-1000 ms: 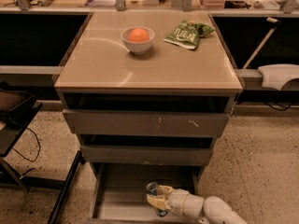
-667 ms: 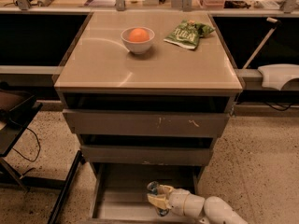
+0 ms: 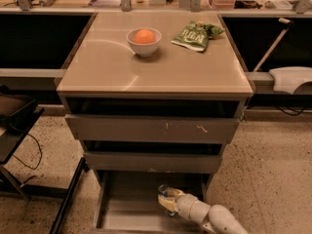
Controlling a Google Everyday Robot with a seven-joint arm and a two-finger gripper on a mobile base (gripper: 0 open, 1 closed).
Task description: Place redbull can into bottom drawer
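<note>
The bottom drawer [image 3: 126,213] is pulled out under the two upper drawers, and its flat grey floor shows. My gripper [image 3: 166,201] reaches in from the lower right and sits low over the right half of the drawer floor. A small shiny silver-blue thing, the redbull can [image 3: 165,193], shows between its yellowish fingers [image 3: 169,206], most of it hidden by them. The white arm [image 3: 214,218] trails off to the lower right corner.
On the cabinet top [image 3: 112,67] stand a white bowl [image 3: 144,43] with an orange and a green snack bag [image 3: 195,35]. The two upper drawers [image 3: 151,129] stand slightly out. A black stand [image 3: 14,126] is at the left and a white object [image 3: 290,79] at the right.
</note>
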